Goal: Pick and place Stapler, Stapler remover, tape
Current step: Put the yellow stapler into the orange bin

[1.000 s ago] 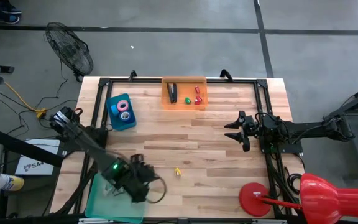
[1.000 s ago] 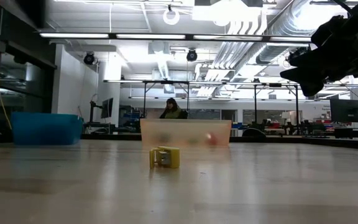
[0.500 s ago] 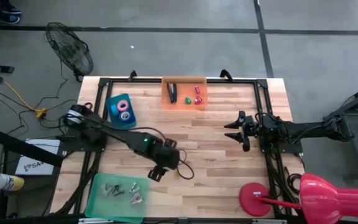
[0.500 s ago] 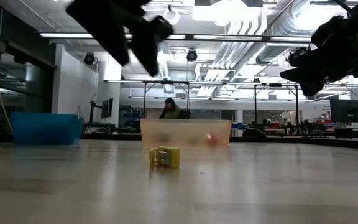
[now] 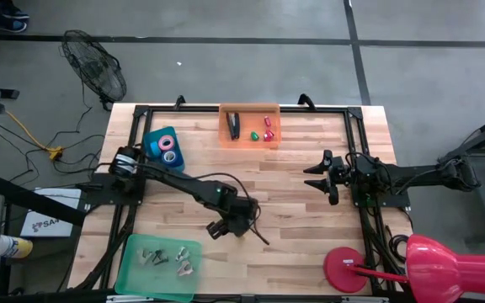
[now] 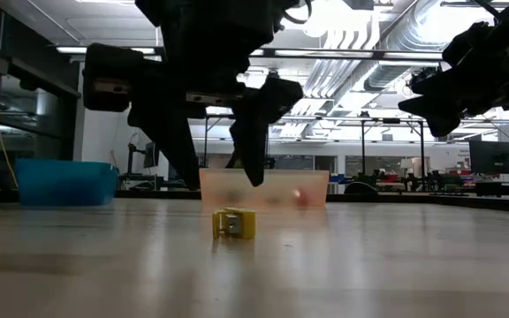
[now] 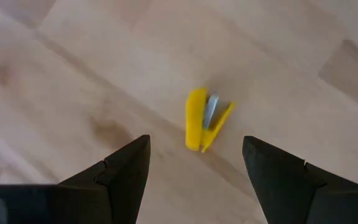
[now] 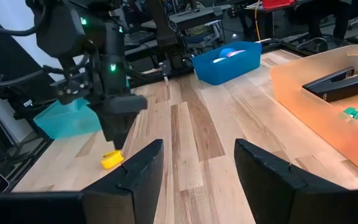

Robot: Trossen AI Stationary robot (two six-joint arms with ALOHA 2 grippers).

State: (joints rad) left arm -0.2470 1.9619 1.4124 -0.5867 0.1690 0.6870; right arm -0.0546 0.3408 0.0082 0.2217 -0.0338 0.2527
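At the far edge of the table (image 5: pixel 293 181) an orange bin (image 5: pixel 249 125) holds the black stapler (image 5: pixel 234 124) at one end and small green and red pieces at the other. Beside it to the left, a blue bin (image 5: pixel 163 152) holds tape rolls (image 5: pixel 168 145), blue and pink. Near the front left corner a green tray (image 5: pixel 160 267) carries several small silvery claw pieces.

From above, the left arm covers the yellow staple remover (image 7: pixel 202 119); the left wrist view shows it plainly, lying on bare wood with its metal jaws showing. The low view sets it on the tabletop in front of the orange bin, and a person sits in the room beyond.

Over the middle of the table, the left gripper (image 7: pixel 194 165) hangs just above the remover, fingers spread wide to either side of it, touching and holding nothing. The right gripper (image 5: pixel 318 178) waits at the right side of the table, well apart, fingers open and empty.
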